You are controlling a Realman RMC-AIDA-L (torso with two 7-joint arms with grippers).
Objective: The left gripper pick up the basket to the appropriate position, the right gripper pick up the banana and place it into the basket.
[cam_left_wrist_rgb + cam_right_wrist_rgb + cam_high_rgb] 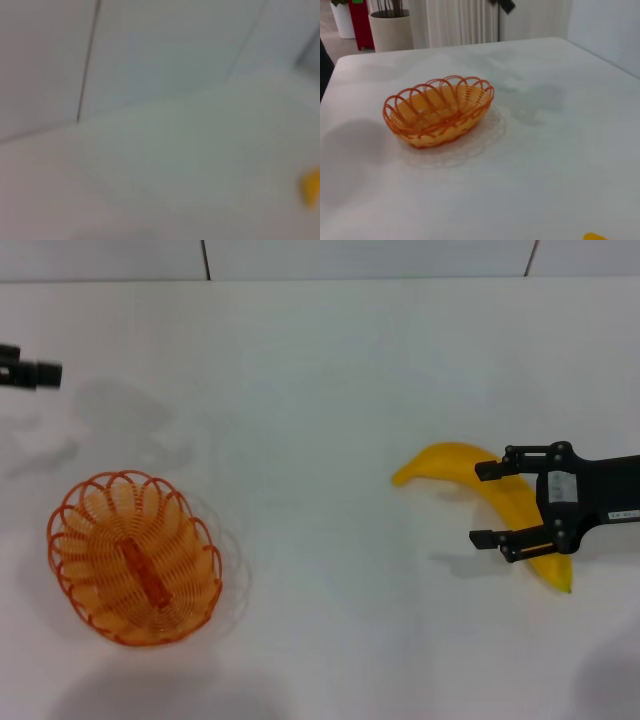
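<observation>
Right hand (pixel 492 505), black with white label, spread open astride curved yellow banana (pixel 470 472) at desk's (pixel 330 370) right for lifting; orange wire basket (pixel 134 557) near-left, empty; left hand (pixel 30 371) far-left, grip open.

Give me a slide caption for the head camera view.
Open right gripper straddles the banana; empty orange basket sits apart, left gripper far off.

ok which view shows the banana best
The head view: the banana lies nearly whole on the table, the right gripper with open fingers over its middle. The left wrist and right wrist views catch only a yellow sliver.
</observation>
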